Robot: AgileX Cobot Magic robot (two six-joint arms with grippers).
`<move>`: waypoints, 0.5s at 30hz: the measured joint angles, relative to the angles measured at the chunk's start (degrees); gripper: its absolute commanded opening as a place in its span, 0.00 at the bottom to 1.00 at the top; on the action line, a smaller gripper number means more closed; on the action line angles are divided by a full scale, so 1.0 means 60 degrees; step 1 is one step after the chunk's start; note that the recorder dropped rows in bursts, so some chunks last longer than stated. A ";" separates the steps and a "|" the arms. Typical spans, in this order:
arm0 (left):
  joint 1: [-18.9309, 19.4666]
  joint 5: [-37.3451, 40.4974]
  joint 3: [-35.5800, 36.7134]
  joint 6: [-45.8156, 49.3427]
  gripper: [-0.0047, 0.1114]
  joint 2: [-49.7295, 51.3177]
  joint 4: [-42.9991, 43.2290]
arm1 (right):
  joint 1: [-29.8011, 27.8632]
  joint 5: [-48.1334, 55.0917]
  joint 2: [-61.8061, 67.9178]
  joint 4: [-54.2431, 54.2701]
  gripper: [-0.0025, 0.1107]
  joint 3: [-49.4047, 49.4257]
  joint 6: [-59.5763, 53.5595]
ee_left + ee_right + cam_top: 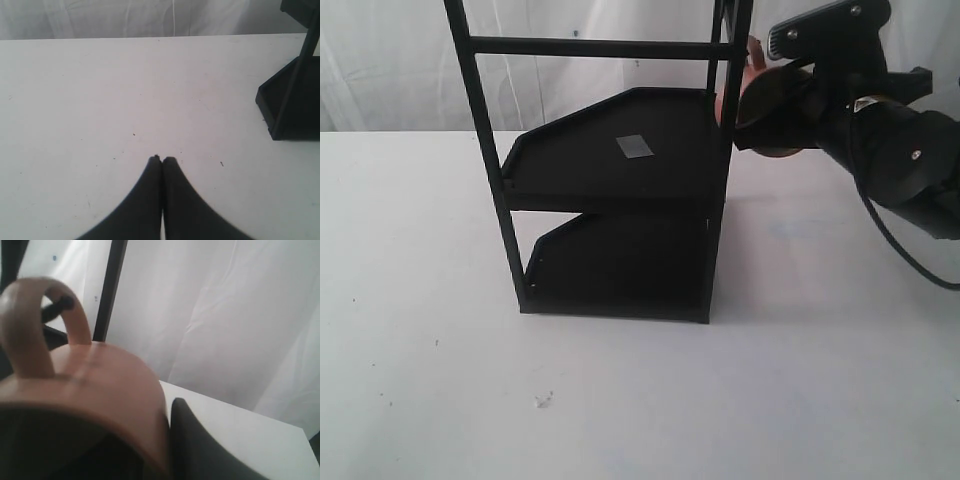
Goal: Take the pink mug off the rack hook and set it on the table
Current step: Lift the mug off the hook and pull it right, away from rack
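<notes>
The pink mug [100, 375] sits in right end effector [760, 105] (handle around hook [62, 302]).

No word, number or brand can be read in any view. The small grey sticker [634, 146] on the upper tray shelf [570, 150] of the tall black metal frame rack [480, 110] is a plain rectangle with a blank face. A tiny pale label [865, 103] sits on the casing of the black right arm [905, 150] - whether it carries print cannot be told, as it is too small. The flat white counter [100, 90] carries only dark specks in the left wrist view - none of them forms a letter or a sign.
</notes>
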 measured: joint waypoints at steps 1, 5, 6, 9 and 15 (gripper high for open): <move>0.0000 0.0000 0.0000 0.0000 0.04 0.0000 0.0000 | 0.0000 -0.0082 -0.0067 0.0000 0.02 0.0000 0.0000; 0.0000 0.0000 0.0000 0.0000 0.04 0.0000 0.0000 | 0.0000 -0.0249 -0.0220 0.0017 0.02 0.0000 0.0000; 0.0000 0.0000 0.0000 0.0000 0.04 0.0000 0.0000 | 0.0000 -0.0255 -0.0237 0.0080 0.02 0.0000 -0.0020; 0.0000 0.0000 0.0000 0.0000 0.04 0.0000 0.0000 | 0.0000 -0.0355 -0.0234 0.0343 0.02 0.0000 -0.0270; 0.0000 0.0000 0.0000 0.0000 0.04 0.0000 0.0000 | 0.0000 -0.0676 -0.0256 0.2076 0.02 0.0000 -0.2143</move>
